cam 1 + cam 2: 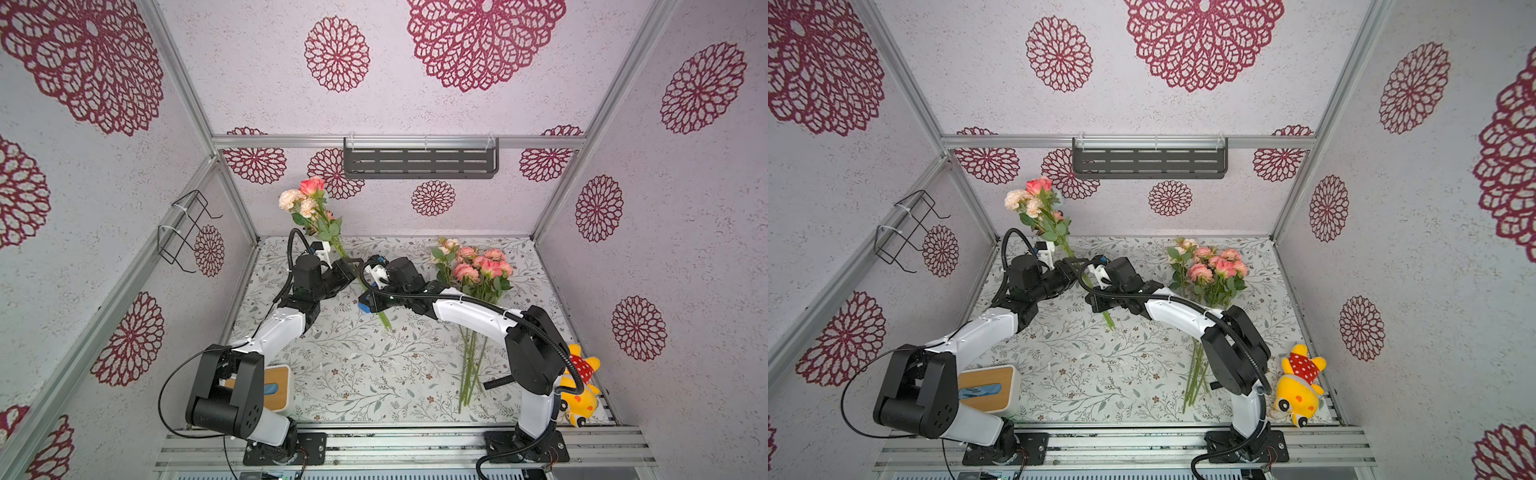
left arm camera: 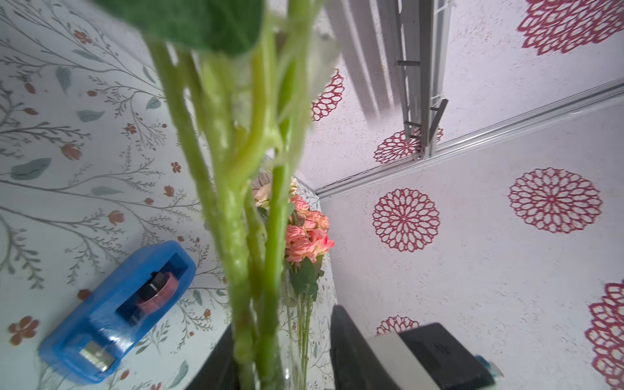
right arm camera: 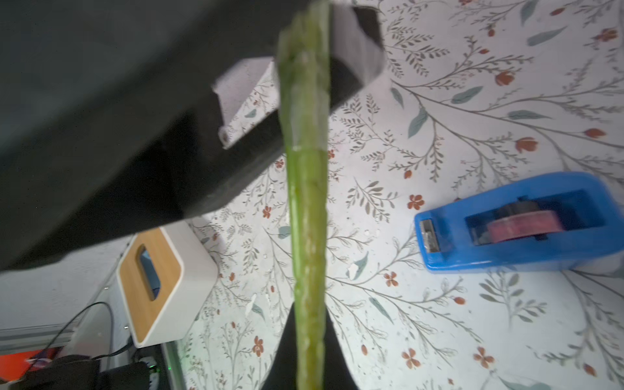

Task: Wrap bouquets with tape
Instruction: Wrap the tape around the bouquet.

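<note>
R jaws clamped on bouquet (image 3: 307, 202) stems; L jaws apart, loose round same stems; tape (image 3: 516, 226) nearby.

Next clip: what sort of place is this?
Most likely a robot test booth, not a real florist's: an aluminium frame holds wallpapered panels, two robot arms are mounted on a front rail, and a bouquet and a blue tape dispenser are props at the floral-print table.
</note>
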